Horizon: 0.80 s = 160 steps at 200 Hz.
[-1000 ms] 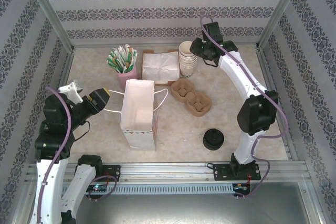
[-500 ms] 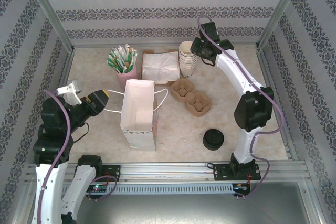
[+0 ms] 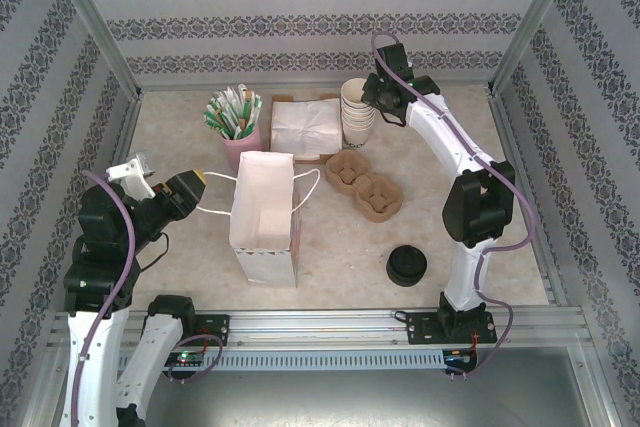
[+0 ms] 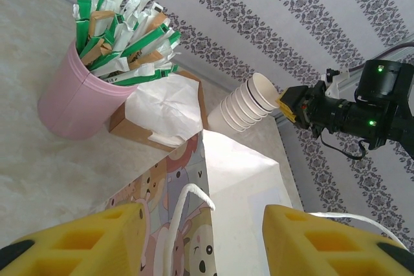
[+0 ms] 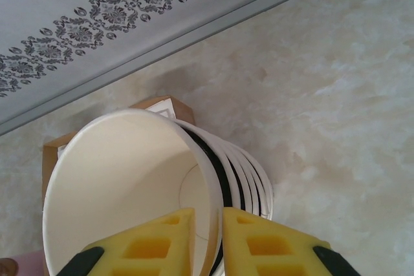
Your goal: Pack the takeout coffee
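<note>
Topmost paper cup (image 5: 123, 179) of the stack (image 3: 357, 125) at the table's (image 3: 330, 247) far edge: my right gripper (image 5: 208, 216) pinches its wall; my left gripper (image 4: 202, 214) hangs open beside the paper bag (image 3: 262, 212).

walls (image 3: 320, 7): damask-striped wallpaper | tabletop (image 3: 340, 247): beige marble (evenly lit)
</note>
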Each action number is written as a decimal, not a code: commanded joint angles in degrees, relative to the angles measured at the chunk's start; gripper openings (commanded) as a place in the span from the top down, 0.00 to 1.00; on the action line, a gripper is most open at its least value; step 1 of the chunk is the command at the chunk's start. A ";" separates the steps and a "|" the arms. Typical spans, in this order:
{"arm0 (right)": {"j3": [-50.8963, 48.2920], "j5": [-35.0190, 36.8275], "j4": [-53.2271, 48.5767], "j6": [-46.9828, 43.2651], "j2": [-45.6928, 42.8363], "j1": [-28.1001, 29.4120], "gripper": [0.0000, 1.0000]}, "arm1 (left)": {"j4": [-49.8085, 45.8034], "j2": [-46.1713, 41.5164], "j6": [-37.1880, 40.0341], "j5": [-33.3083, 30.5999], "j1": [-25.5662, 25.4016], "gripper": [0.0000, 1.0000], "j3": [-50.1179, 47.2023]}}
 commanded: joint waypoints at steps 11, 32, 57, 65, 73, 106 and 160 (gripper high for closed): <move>2.19 2.43 -1.10 -0.64 0.54 0.90 0.85 | 1.02 0.07 1.48 -0.91 0.80 0.49 0.47; 2.28 2.74 -1.30 -0.73 0.08 0.90 0.91 | 0.96 0.13 1.70 -1.19 0.80 0.49 0.52; 2.63 3.09 -1.55 -0.90 -0.45 0.90 0.94 | 0.45 0.09 2.20 -1.92 0.80 0.49 0.78; 2.86 3.18 -1.63 -0.90 -0.53 0.94 0.95 | 0.31 0.10 2.35 -2.24 0.80 0.49 0.96; 3.07 3.19 -1.65 -0.90 -0.62 1.00 0.96 | 0.14 0.16 2.37 -2.38 0.80 0.49 0.96; 5.43 3.35 -3.00 -1.42 -1.01 0.90 1.00 | -0.31 0.16 2.59 -2.47 0.80 0.49 1.51; 9.77 2.16 -3.13 -1.50 -4.51 0.82 1.00 | -0.23 0.86 2.74 -2.61 0.83 0.49 1.72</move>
